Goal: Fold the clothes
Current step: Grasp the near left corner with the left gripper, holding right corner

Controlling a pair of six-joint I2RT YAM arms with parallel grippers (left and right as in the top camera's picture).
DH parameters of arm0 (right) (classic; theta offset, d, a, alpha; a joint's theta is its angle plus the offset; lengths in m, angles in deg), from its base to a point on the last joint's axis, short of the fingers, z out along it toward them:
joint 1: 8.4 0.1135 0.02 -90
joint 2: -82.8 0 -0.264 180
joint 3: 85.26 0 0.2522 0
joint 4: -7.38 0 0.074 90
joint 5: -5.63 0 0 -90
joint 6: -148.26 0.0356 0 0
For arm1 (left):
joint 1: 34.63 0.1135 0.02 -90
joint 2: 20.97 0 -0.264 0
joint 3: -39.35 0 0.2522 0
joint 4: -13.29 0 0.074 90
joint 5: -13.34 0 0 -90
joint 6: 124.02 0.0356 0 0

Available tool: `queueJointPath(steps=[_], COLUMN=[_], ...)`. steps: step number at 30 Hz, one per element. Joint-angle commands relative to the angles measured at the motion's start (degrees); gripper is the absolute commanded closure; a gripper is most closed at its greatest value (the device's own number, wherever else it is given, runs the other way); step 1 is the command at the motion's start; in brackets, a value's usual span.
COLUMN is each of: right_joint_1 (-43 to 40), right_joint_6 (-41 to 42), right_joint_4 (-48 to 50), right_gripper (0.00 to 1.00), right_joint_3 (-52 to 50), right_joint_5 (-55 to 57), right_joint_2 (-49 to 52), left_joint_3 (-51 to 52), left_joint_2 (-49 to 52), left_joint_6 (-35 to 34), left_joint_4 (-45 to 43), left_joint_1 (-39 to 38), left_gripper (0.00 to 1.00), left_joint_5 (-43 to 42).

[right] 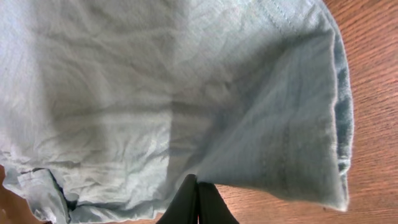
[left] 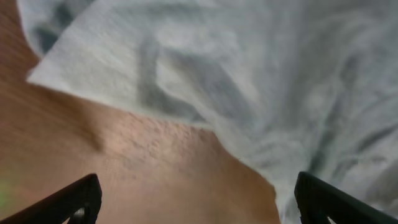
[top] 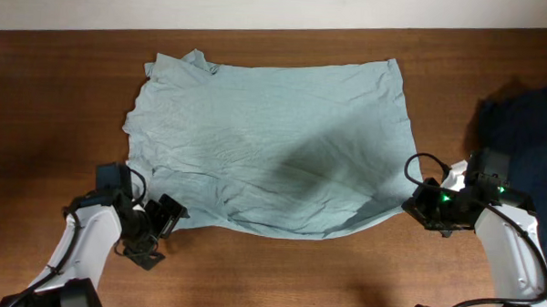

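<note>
Two tools | left tool [left: 199, 202] agape, empty, beside T-shirt [top: 265, 126] | right tool [right: 198, 199] pinching its edge

you're looking down on a dark reddish-brown wooden bench [top: 48, 91] that fills nearly the whole overhead view, its grain running from left to right. beyond its far edge a pale, off-white strip [top: 260, 7] runs the full width of the top of the picture; you cannot tell whether it is wall or floor. the light is even and soft. in the right wrist view the wood grain shows as fine, close lines; in the left wrist view the wood is blurred.
</note>
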Motion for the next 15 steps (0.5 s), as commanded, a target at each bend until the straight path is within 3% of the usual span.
queueJointPath(steps=[1,4,8,15], right_joint_1=[0.52,0.52,0.52,0.52], right_joint_6=[0.39,0.39,0.39,0.42], right_joint_4=[0.02,0.02,0.02,0.00], right_gripper=[0.96,0.96,0.96,0.96], right_joint_3=[0.90,0.90,0.90,0.90], right_joint_5=[0.72,0.74,0.72,1.99], right_joint_2=[-0.70,-0.70,-0.70,-0.70], left_joint_3=[1.66,1.77,1.77,1.81], left_joint_2=[-0.35,-0.35,-0.33,-0.33], left_joint_6=[-5.46,-6.47,-6.40,-6.19], left_joint_4=[-2.36,-3.37,-7.87,-11.15], left_joint_1=[0.35,0.35,0.35,0.35], left_gripper=[0.01,0.01,0.18,0.22], left_joint_5=[0.57,4.61,7.13,9.75])
